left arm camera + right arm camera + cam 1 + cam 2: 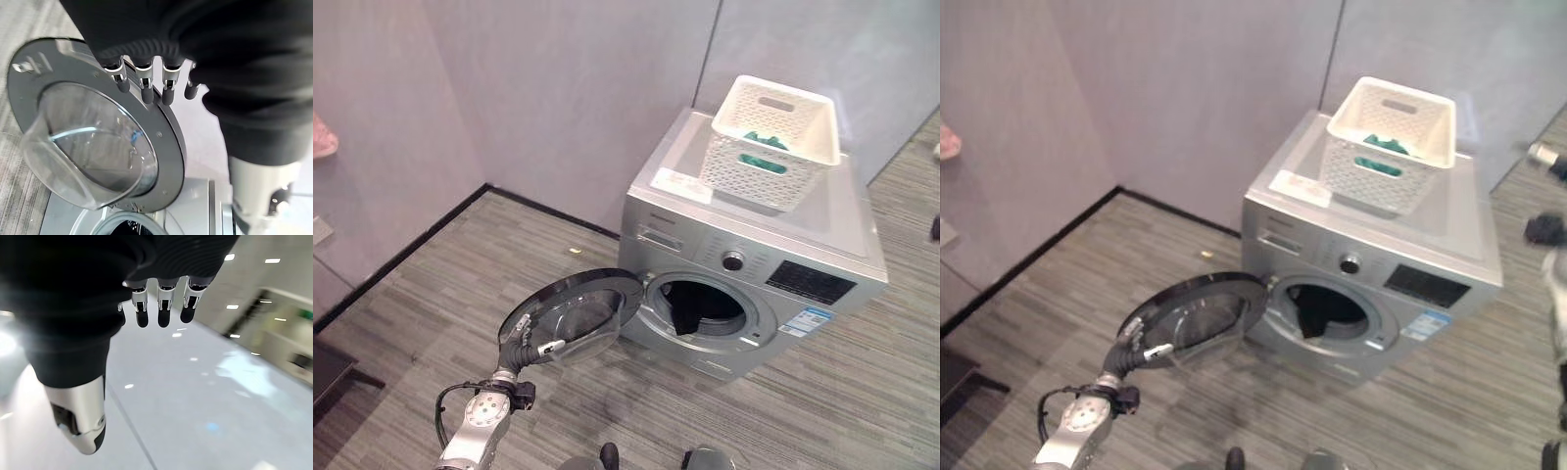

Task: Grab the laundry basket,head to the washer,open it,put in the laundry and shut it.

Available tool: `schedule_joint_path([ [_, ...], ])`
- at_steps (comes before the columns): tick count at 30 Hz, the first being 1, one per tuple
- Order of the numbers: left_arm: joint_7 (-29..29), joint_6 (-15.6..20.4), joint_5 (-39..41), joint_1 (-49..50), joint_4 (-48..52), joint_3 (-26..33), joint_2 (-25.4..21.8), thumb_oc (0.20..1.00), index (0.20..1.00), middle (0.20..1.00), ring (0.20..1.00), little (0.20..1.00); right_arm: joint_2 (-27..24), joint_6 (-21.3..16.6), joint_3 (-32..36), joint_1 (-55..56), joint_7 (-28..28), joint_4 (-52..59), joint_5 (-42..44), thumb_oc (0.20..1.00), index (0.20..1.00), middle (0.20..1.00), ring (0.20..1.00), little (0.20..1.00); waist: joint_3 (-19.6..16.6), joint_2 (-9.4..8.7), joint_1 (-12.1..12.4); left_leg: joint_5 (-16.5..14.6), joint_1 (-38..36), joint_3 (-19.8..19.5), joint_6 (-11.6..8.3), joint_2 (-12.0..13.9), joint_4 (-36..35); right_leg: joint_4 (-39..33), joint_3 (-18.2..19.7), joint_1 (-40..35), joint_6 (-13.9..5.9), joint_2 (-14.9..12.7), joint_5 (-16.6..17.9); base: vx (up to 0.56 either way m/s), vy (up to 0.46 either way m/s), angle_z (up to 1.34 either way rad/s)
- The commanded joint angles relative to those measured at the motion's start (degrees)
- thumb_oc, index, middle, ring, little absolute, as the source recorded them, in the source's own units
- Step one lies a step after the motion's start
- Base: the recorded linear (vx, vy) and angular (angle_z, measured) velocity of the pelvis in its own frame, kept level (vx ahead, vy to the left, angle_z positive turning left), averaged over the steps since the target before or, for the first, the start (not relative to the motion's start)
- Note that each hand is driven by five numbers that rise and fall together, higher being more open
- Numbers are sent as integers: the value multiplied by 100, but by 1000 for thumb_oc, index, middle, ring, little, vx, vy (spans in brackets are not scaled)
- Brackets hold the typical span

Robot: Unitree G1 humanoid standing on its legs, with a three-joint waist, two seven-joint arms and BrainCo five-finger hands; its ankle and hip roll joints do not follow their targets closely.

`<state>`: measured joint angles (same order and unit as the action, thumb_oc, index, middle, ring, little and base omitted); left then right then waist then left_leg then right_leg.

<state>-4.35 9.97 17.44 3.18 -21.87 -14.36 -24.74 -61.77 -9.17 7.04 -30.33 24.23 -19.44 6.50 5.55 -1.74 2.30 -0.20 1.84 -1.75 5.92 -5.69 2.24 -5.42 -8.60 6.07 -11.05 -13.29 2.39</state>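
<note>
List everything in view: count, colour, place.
washer: 1, silver, on the floor by the wall
washer door: 1, dark rim with clear glass, swung open to the washer's left
laundry basket: 1, white, on top of the washer
laundry: green, inside the laundry basket
dark item: 1, in the drum opening
left hand: fingers straight, at the door's rim
right hand: fingers straight, holding nothing

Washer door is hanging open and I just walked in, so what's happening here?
The robot's left hand has its fingers at the rim of the washer door, which is swung wide open. The drum opening shows something dark inside. The white laundry basket sits on top of the washer with green laundry in it. The right hand is raised, empty, fingers relaxed.
</note>
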Motion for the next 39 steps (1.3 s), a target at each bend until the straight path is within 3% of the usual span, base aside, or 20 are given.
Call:
schedule_joint_path([
  [1,53,465,-118,-321,344,-80,-94,1000,1000,1000,1000,1000,-248,-119,-456,-673,-40,-292,166,1000,1000,1000,1000,1000,370,-233,-147,-726,-647,-388,-415,574,-157,319,425,353,-61,1,571,236,-165,91],
  [3,54,456,-115,-330,295,-122,-32,1000,1000,1000,1000,1000,-367,-21,-710,-862,-162,-417,125,1000,1000,1000,1000,1000,395,-300,-240,-788,-735,-526,-452,543,-139,311,463,337,-89,-34,717,263,-193,99],
  [4,118,465,-210,-343,230,-295,54,1000,1000,1000,1000,1000,-613,135,-787,-777,-475,-698,81,1000,1000,1000,1000,1000,292,-518,-309,-891,-880,-735,-543,434,-199,340,503,100,-134,-150,770,234,-164,69],
  [6,118,464,-210,-341,233,-296,54,1000,1000,1000,1000,1000,-614,134,-783,-772,-477,-697,82,1000,1000,1000,1000,1000,296,-516,-322,-886,-887,-751,-544,435,-206,348,487,90,-134,-154,761,152,-130,92],
  [7,161,455,-155,-263,243,-320,90,1000,1000,1000,1000,1000,-677,164,-855,-685,-677,-925,206,1000,1000,1000,1000,1000,253,-534,-372,-885,-976,-891,-610,564,-229,589,459,116,-117,-75,664,273,-305,126],
  [9,243,419,108,-57,289,-250,104,1000,1000,1000,1000,1000,-921,265,-1502,-1084,-1026,-1424,118,1000,1000,1000,1000,1000,182,-517,-374,-873,-1108,-948,-738,859,-344,723,317,57,-15,121,462,301,-385,69],
  [12,428,379,177,146,346,-330,-92,1000,1000,1000,1000,1000,-1451,521,-3174,-2620,-1604,-2336,-132,1000,1000,1000,1000,1000,55,-543,-369,-667,-1046,-904,-947,1223,-526,560,171,-24,177,425,191,166,-291,2],
  [17,541,345,231,155,291,-357,-148,1000,1000,1000,1000,1000,-1509,557,-4539,-3863,-2020,-2826,-20,1000,1000,1000,1000,1000,21,-463,-424,-443,-923,-880,-1078,1465,-679,612,141,45,312,610,-4,65,-155,-1],
  [21,640,336,280,171,285,-474,-139,1000,1000,1000,1000,1000,-1053,548,-5421,-4579,-2334,-3351,-33,1000,1000,1000,1000,1000,-3,-480,-367,-256,-900,-858,-1161,1621,-717,483,128,-93,406,778,-91,60,-122,14],
  [27,698,316,305,199,302,-492,-153,1000,1000,1000,1000,1000,-450,590,-5888,-4930,-2609,-4287,-298,1000,1000,1000,1000,1000,-9,-505,-203,47,-859,-861,-1265,1754,-678,289,93,-257,503,941,-153,44,-82,-1],
  [39,861,268,395,391,357,-398,-158,1000,1000,1000,1000,1000,-445,563,-6475,-4637,-3288,-4364,-735,1000,1000,1000,1000,1000,15,-582,-68,490,-749,-917,-1444,2020,-678,99,-75,-433,622,1185,-277,35,-72,5],
])
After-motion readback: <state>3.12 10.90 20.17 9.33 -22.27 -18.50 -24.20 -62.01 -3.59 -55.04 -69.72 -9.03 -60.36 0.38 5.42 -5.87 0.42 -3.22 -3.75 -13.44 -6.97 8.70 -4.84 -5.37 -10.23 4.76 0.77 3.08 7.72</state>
